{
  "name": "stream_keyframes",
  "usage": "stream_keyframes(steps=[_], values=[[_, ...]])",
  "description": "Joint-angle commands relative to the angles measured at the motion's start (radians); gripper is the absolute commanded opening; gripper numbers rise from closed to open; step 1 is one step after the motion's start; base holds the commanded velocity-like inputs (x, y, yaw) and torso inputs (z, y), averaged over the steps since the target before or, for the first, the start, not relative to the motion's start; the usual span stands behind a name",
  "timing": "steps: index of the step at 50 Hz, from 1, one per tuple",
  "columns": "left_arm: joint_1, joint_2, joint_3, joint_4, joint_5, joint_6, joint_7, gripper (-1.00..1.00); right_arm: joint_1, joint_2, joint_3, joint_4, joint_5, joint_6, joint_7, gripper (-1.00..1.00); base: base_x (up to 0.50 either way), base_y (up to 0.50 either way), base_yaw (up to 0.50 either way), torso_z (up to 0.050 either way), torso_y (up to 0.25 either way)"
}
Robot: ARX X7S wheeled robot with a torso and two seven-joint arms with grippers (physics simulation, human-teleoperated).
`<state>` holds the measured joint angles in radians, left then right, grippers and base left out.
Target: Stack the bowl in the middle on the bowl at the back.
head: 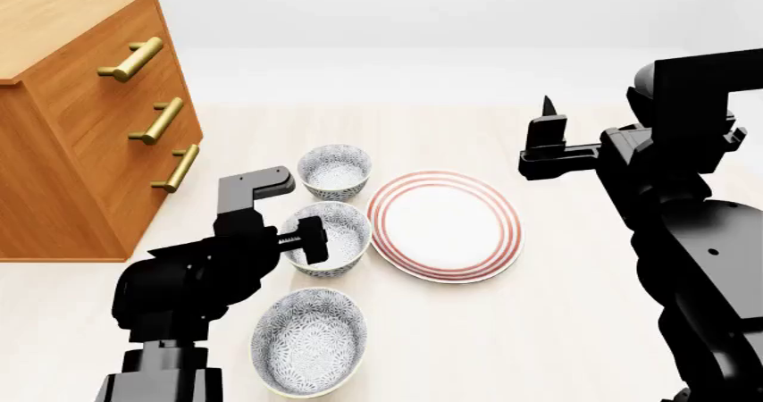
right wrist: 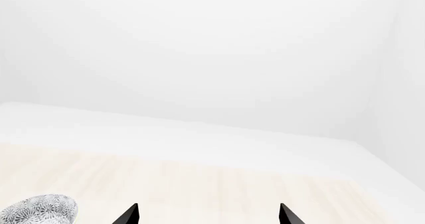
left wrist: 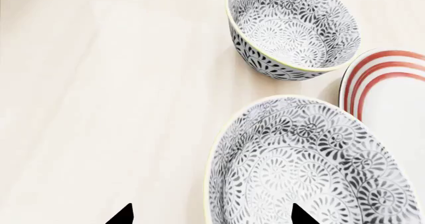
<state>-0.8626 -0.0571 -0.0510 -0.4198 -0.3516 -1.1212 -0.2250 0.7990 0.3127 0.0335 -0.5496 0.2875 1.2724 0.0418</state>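
Observation:
The bowl in the middle (head: 339, 232) is white with a fine grey-blue floral pattern; in the left wrist view it fills the lower right (left wrist: 312, 164). The bowl at the back (head: 334, 170) matches it and stands just beyond it (left wrist: 292, 30), upright, with a faint yellow-green rim. My left gripper (head: 313, 241) is open (left wrist: 212, 219) and straddles the middle bowl's left rim, one fingertip outside and one over the inside. My right gripper (head: 549, 116) hangs raised at the right, open (right wrist: 208, 216), with nothing between its fingers.
A flat red-ringed plate (head: 444, 225) lies right of the bowls (left wrist: 388, 84). A third patterned bowl (head: 307, 339) sits at the front. A wooden drawer cabinet (head: 71, 125) stands at the left. The edge of a patterned bowl (right wrist: 40, 209) shows in the right wrist view.

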Motion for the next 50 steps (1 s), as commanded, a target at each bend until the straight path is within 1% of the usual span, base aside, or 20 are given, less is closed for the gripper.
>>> stream_keyframes(steps=[1, 15, 16, 24, 39, 44, 50], values=[[-0.001, 0.002, 0.008, -0.057, -0.008, 0.040, -0.010, 1.00, -0.003, 0.004, 0.003, -0.006, 0.003, 0.005, 0.006, 1.00, 0.00, 0.00, 0.00, 0.000, 0.000], [-0.012, 0.002, 0.018, -0.130, -0.015, 0.086, -0.027, 1.00, -0.011, 0.007, 0.001, 0.003, 0.004, -0.008, 0.011, 1.00, 0.00, 0.00, 0.00, 0.000, 0.000], [-0.013, 0.002, 0.019, -0.135, -0.015, 0.089, -0.028, -1.00, -0.012, 0.007, 0.001, 0.003, 0.004, -0.008, 0.011, 1.00, 0.00, 0.00, 0.00, 0.000, 0.000], [-0.019, 0.001, 0.022, -0.167, -0.021, 0.116, -0.037, -1.00, -0.014, 0.008, 0.006, 0.000, 0.008, -0.006, 0.014, 1.00, 0.00, 0.00, 0.00, 0.000, 0.000], [-0.014, -0.008, 0.023, -0.146, -0.038, 0.149, -0.058, -1.00, -0.018, 0.003, 0.005, 0.003, 0.012, -0.012, 0.022, 1.00, 0.00, 0.00, 0.00, 0.000, 0.000], [-0.006, -0.015, -0.010, -0.067, -0.064, 0.119, -0.090, -1.00, -0.018, 0.003, 0.001, 0.008, 0.012, -0.018, 0.023, 1.00, 0.00, 0.00, 0.00, 0.000, 0.000], [-0.031, -0.029, -0.055, -0.047, -0.087, 0.113, -0.115, -1.00, -0.019, 0.002, -0.001, 0.011, 0.015, -0.021, 0.024, 1.00, 0.00, 0.00, 0.00, 0.000, 0.000]])
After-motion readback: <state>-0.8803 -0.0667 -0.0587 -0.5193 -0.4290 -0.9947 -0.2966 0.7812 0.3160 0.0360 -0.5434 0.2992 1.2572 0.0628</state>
